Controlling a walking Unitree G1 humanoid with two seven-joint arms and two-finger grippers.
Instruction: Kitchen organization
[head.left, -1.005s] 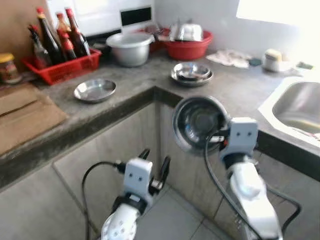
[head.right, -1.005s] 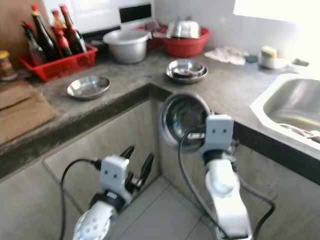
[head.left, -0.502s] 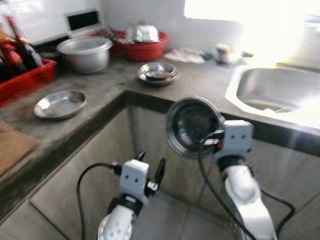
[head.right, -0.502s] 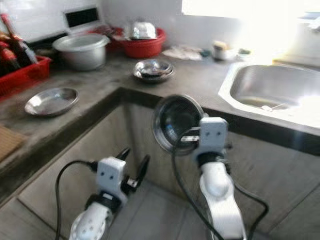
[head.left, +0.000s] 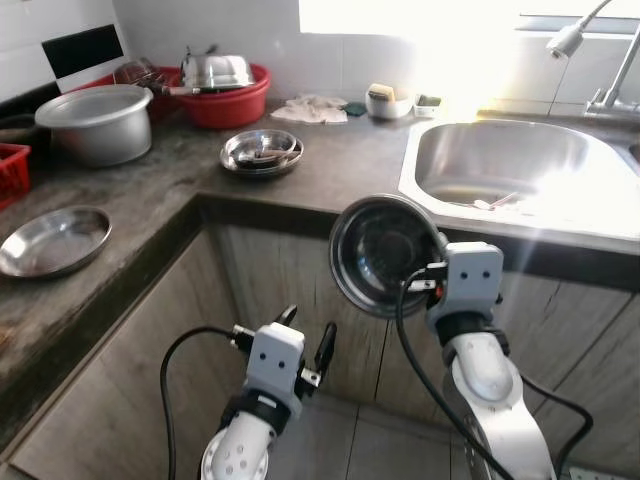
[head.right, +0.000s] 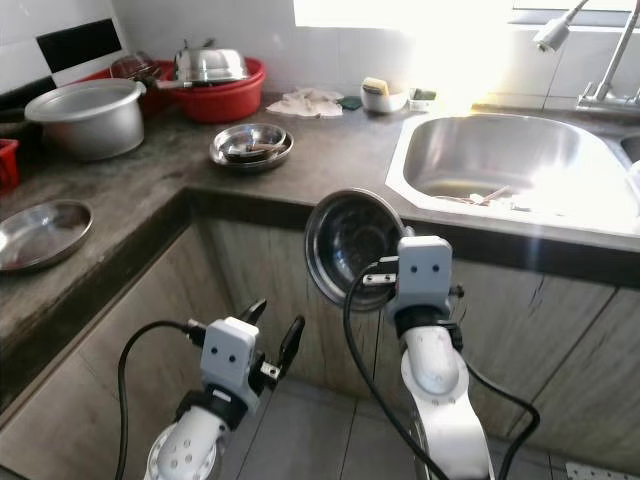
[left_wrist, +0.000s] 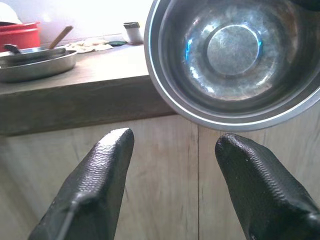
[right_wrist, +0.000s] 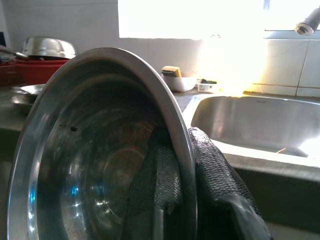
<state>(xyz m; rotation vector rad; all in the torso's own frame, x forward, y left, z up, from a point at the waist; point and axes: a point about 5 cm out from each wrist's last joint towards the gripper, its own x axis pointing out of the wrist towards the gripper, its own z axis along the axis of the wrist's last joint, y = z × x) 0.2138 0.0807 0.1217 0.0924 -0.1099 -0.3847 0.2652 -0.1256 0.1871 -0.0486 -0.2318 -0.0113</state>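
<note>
A steel bowl (head.left: 382, 254) hangs on edge in front of the counter, its hollow turned toward me. My right gripper (right_wrist: 182, 172) is shut on its rim, one finger inside the bowl (right_wrist: 95, 165) and one outside. The steel sink (head.left: 505, 165) lies in the counter just behind and to the right of it. My left gripper (head.left: 306, 335) hangs lower by the cabinet doors, open and holding nothing; in its wrist view the bowl (left_wrist: 235, 60) sits above its fingers (left_wrist: 95, 185).
On the counter stand a stack of steel plates (head.left: 262, 152), a flat steel dish (head.left: 50, 240), a metal pot (head.left: 95, 122) and a red basin (head.left: 225, 95) with a lid in it. A tap (head.left: 600, 60) rises behind the sink. Cabinet doors (head.left: 280, 290) face me.
The camera has swung right: the bottles have left the picture and the whole sink has come in. Both arms keep their pose, the bowl still held.
</note>
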